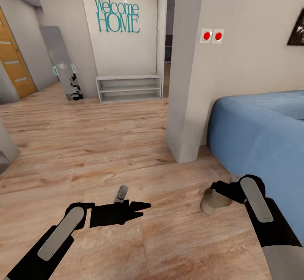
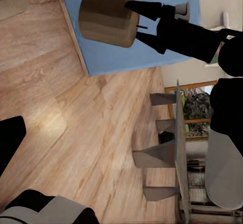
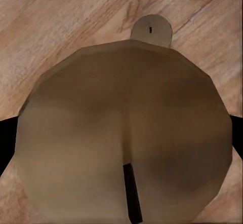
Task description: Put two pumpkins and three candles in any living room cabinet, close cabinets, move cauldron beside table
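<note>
Head view: right pincer [image 1: 223, 191] is gripping a candle [image 1: 214, 200] over the floor [image 1: 105, 145], beside the blue bed [image 1: 261, 136]; left pincer [image 1: 141, 210] is hanging empty, jaws slightly open.
Left wrist view: candle [image 2: 107, 19] is sitting at the right pincer's [image 2: 139, 17] tips.
Right wrist view: candle [image 3: 126, 133] is looming close, another candle [image 3: 151, 30] lying beyond on the floor.
Handling: probably light, stiff, waxy-slick; holding across its round sides looks best.

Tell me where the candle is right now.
In the head view the candle sits low on the right, gripped in the right hand just above the wood floor, beside the blue bed.
</note>
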Tool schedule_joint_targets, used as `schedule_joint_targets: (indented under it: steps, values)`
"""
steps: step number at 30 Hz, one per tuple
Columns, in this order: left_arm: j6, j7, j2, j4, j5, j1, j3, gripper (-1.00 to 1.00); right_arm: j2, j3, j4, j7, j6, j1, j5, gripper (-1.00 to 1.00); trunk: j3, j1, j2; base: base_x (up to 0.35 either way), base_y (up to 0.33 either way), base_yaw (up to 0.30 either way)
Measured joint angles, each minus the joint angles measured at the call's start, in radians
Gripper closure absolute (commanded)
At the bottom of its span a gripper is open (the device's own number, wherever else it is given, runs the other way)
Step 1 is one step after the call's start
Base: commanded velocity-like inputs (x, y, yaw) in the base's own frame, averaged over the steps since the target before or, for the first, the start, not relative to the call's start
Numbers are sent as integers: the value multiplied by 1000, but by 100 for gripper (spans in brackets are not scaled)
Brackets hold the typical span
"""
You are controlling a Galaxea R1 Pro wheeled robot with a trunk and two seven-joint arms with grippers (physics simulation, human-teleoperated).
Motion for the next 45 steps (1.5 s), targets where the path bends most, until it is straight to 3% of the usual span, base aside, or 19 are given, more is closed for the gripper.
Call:
schedule_joint_targets:
  steps: [8, 16, 45]
  values:
    - [0, 0, 0, 0, 0, 0, 1, -100, 0, 0, 0, 0, 0, 0, 0, 100, -2, 0, 0, 9, 205, -286]
    - [1, 0, 0, 0, 2, 0, 35, -100, 0, 0, 0, 0, 0, 0, -1, 100, -5, 0, 0, 123, 269, -286]
    - [1, 0, 0, 0, 1, 1, 38, -100, 0, 0, 1, 0, 0, 0, -1, 100, -17, 0, 0, 145, 151, -286]
